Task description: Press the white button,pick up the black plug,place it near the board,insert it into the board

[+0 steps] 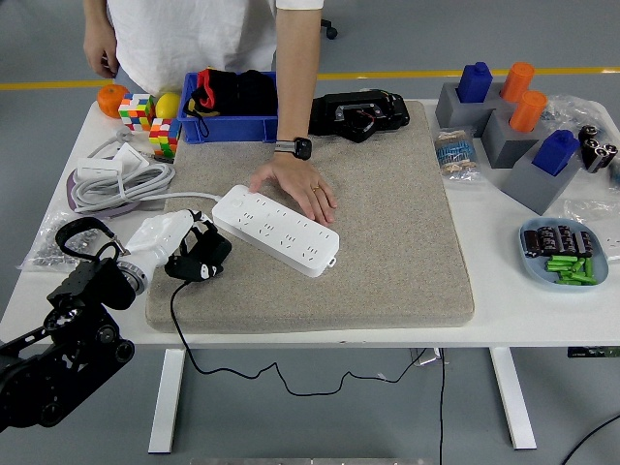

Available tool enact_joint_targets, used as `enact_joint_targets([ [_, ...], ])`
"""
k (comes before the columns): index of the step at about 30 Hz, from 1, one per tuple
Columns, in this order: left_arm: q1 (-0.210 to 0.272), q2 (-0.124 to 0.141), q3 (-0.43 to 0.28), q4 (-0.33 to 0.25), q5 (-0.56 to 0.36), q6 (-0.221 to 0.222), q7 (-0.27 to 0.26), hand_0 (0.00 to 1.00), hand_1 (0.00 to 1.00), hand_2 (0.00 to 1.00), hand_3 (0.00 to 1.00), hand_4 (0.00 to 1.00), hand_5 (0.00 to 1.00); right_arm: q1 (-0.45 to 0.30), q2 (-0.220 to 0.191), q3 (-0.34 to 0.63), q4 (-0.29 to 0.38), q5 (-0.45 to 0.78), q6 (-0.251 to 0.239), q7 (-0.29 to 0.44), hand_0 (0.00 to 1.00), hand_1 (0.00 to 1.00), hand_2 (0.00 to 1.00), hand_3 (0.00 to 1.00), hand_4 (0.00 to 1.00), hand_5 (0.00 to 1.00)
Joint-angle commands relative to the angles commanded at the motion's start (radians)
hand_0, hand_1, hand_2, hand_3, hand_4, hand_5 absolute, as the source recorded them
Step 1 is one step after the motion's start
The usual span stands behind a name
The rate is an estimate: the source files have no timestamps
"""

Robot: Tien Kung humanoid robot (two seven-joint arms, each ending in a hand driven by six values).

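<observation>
A white power strip (276, 229) lies at an angle on the tan mat (387, 223). A person's hand (298, 189) rests flat on its far edge and holds it down. My left hand (172, 242) has black fingers curled on the black plug (199, 254), which sits low over the mat just left of the strip's near end. The plug's black cable (184, 339) hangs over the table's front edge. The right hand is out of view.
A blue bin (228, 107), colour cubes (150, 121), a coiled white cable and adapter (116, 179) stand at the back left. A black device (358, 111) lies at the mat's far edge. Grey holders with blue and orange blocks (513, 121) and a blue tray (562, 254) are on the right.
</observation>
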Motion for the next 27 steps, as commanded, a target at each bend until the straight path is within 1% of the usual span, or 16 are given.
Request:
enact_joint_targets([
  [1,0.0,0.0,0.0,-0.001,-0.002,0.002,-0.005,0.131,0.261,0.335,0.502,0.549,0.002,0.0,0.0,0.0,0.0,0.0,0.0,0.0,0.746,0.718,0.696,0.652,0.717,0.414],
  [2,-0.001,0.0,0.0,-0.002,-0.003,0.005,-0.008,0.083,0.177,0.225,0.373,0.355,0.002,0.0,0.0,0.0,0.0,0.0,0.0,0.0,0.746,0.718,0.696,0.653,0.717,0.414],
  [7,-0.01,-0.003,-0.004,-0.007,-0.019,0.025,-0.033,0.083,0.177,0.225,0.373,0.355,0.002,0.0,0.0,-0.001,-0.001,0.0,0.0,0.0,0.746,0.718,0.696,0.653,0.717,0.414],
  [8,-0.014,-0.004,-0.006,-0.008,-0.023,0.03,-0.039,0.077,0.167,0.214,0.359,0.347,0.002,0.0,0.0,-0.001,-0.001,0.0,0.0,0.0,0.746,0.718,0.696,0.653,0.717,0.414],
  [13,-0.048,-0.017,-0.01,0.002,-0.034,0.042,-0.055,0.077,0.167,0.214,0.359,0.347,0.002,0.001,0.0,-0.001,-0.001,0.001,0.0,0.0,0.746,0.718,0.696,0.653,0.717,0.414],
  [15,-0.063,-0.024,-0.007,0.015,-0.039,0.044,-0.057,0.075,0.164,0.214,0.359,0.355,0.002,0.001,0.0,-0.001,-0.001,0.0,0.0,0.0,0.746,0.718,0.696,0.653,0.717,0.414],
  [19,-0.104,-0.044,0.013,0.067,-0.052,0.049,-0.063,0.075,0.164,0.214,0.359,0.355,0.002,0.002,0.0,-0.001,0.0,0.001,0.0,0.0,0.746,0.718,0.696,0.653,0.717,0.414],
  [25,-0.148,-0.068,0.043,0.131,-0.051,0.053,-0.062,0.073,0.163,0.214,0.36,0.353,0.002,0.001,0.0,-0.003,-0.002,0.002,0.0,0.0,0.746,0.719,0.696,0.652,0.716,0.413],
  [27,-0.156,-0.073,0.049,0.144,-0.052,0.053,-0.063,0.073,0.164,0.213,0.36,0.353,0.002,0.001,0.0,-0.003,-0.002,0.002,0.0,0.0,0.746,0.718,0.696,0.652,0.717,0.414],
])
